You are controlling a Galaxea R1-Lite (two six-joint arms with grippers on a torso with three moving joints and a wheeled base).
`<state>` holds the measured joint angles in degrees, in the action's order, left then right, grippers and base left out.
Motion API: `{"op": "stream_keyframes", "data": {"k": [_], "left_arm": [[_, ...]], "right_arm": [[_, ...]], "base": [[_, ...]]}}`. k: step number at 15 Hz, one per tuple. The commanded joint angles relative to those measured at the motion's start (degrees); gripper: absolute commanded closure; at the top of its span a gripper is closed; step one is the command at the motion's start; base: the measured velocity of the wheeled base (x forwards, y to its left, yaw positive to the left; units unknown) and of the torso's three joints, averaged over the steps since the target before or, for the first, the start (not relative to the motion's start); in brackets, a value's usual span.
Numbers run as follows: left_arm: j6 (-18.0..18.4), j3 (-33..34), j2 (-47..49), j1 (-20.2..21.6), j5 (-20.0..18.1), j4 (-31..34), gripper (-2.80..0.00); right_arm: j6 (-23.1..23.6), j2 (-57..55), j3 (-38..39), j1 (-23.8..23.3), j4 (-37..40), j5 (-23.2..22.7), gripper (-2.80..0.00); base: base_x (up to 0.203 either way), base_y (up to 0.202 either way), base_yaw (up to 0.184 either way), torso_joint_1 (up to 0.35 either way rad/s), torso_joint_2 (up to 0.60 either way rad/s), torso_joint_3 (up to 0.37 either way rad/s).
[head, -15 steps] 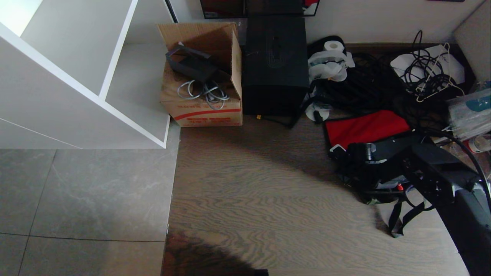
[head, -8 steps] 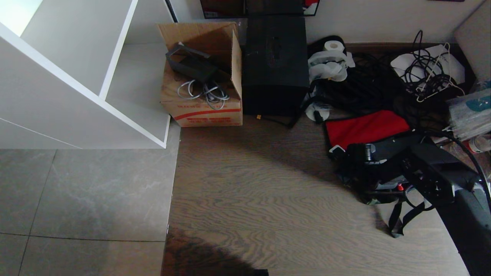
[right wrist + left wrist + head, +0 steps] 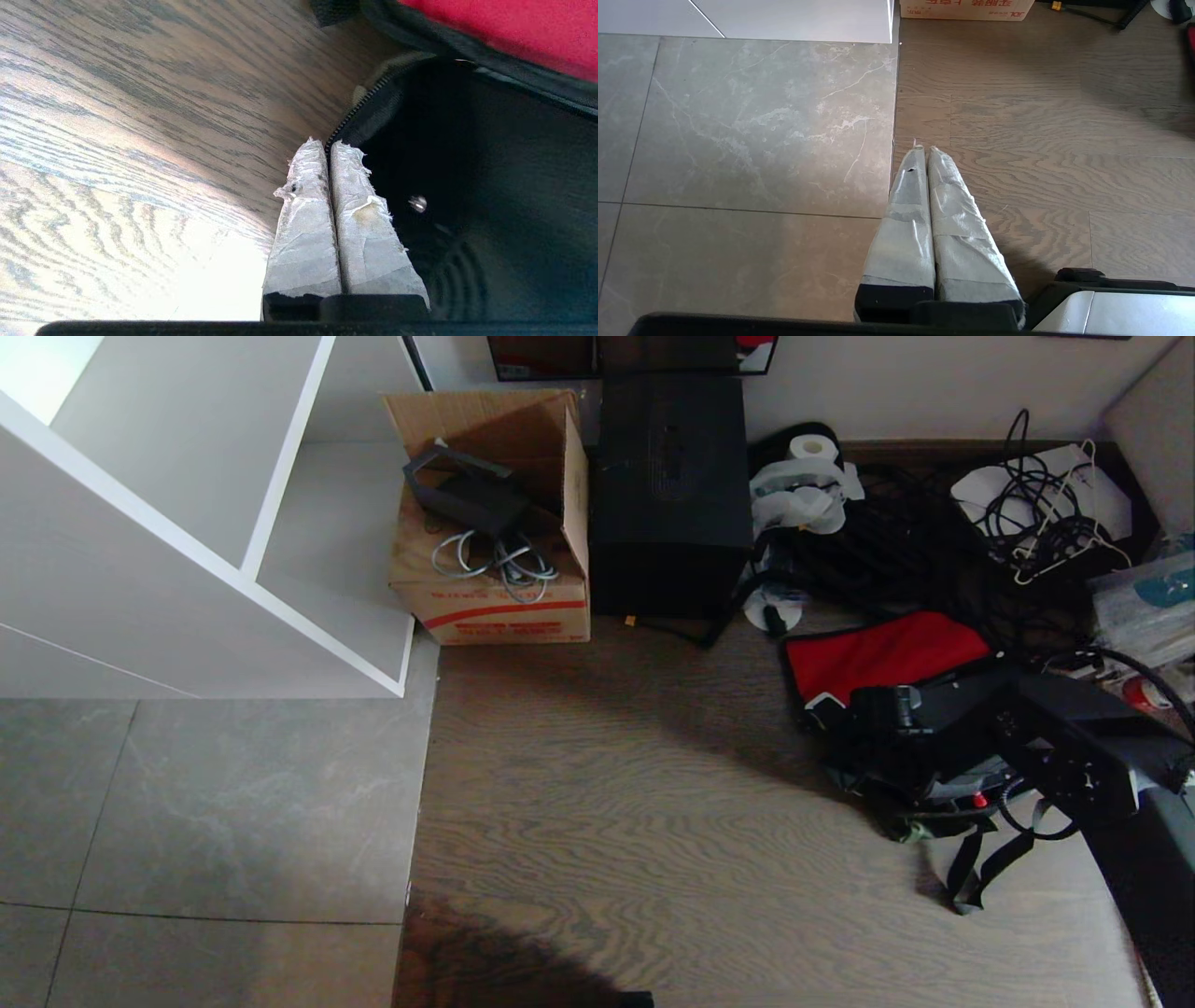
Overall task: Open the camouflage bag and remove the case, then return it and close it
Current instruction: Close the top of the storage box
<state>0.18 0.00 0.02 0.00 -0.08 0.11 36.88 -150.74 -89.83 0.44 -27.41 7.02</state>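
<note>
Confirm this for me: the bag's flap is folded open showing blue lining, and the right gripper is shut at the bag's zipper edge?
Not quite. The camouflage bag shows red lining, not blue, as the head view shows. The rest holds: the right gripper is shut at the zipper edge.

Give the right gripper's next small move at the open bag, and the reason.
Probably open the right gripper: its fingers are closed on the bag's zipper edge, and the lid lies back showing red lining.

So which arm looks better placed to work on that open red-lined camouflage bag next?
The right. Its tool sits at the soft camouflage bag by the zipper; the left tool hangs over bare floor, away from it.
</note>
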Motion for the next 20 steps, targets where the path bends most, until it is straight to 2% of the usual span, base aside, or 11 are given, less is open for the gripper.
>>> {"op": "stream_keyframes", "data": {"k": [1,5,8,11,15,17,18,20], "left_arm": [[0.0,0.0,-0.1,0.0,0.0,0.0,0.00],[0.0,0.0,-0.1,0.0,0.0,0.0,0.00],[0.0,0.0,-0.1,0.0,0.0,0.0,0.00],[0.0,0.0,-0.1,0.0,0.0,0.0,0.00],[0.0,0.0,-0.1,0.0,0.0,0.0,0.00],[0.0,0.0,-0.1,0.0,0.0,0.0,0.00],[0.0,0.0,-0.1,0.0,0.0,0.0,0.00],[0.0,0.0,-0.1,0.0,0.0,0.1,0.00]], "right_arm": [[0.5,0.6,-1.4,0.2,0.0,-0.2,0.00],[0.4,4.3,1.8,0.0,6.8,-3.9,0.00],[-0.8,5.9,2.7,0.0,10.1,-5.0,0.00],[-0.6,9.3,5.3,0.0,14.7,-12.5,0.00],[-1.4,7.0,2.5,-0.6,14.0,-13.2,0.00],[-1.3,5.6,0.0,-1.0,13.9,-10.9,0.00],[-1.5,5.2,-1.1,-1.0,13.8,-9.1,-2.80],[-1.7,5.3,-1.6,-1.0,13.6,-9.4,-2.80]], "base": [[0.000,0.000,0.000,0.000,0.00,0.000],[0.000,0.000,0.000,0.000,0.00,0.000],[0.000,0.000,0.000,0.000,0.00,0.000],[0.000,0.000,0.000,0.000,0.00,0.000],[0.000,0.000,0.000,0.000,0.00,0.000],[0.000,0.000,0.000,0.000,0.00,0.000],[0.000,0.000,0.000,0.000,0.00,0.000],[0.000,0.000,0.000,0.000,0.00,0.000]]}}
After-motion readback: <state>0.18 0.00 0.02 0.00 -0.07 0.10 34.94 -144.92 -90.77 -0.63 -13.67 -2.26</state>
